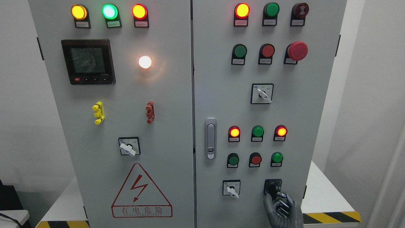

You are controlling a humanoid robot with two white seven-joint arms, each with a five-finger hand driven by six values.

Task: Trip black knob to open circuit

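Black knob [272,186]: a small rotary switch in a square black frame, low on the right door of the grey cabinet [208,95], below and right of the door handle [210,138]. It looked rigid, hard plastic, fixed to the panel and likely stiff with a click between positions; its smooth faces could slip, so the best hold seemed to be a pinch across its narrow raised bar, then a turn about its own centre. Right hand [281,207]: came up from the bottom edge just under the knob, fingertips at the knob's lower part and touching or nearly so; whether the fingers were clamped on it or only resting against it could not be told. Left hand: not seen. White knob [232,190]: level with the black knob, to its left, set well apart. Green button [277,157] and red button [255,159]: the green directly above the black knob, the red above and to the left of it, near enough for a raised knuckle to brush. Cabinet edge: just right of the black knob, with open room beyond it over the pale floor and striped tape [332,217].
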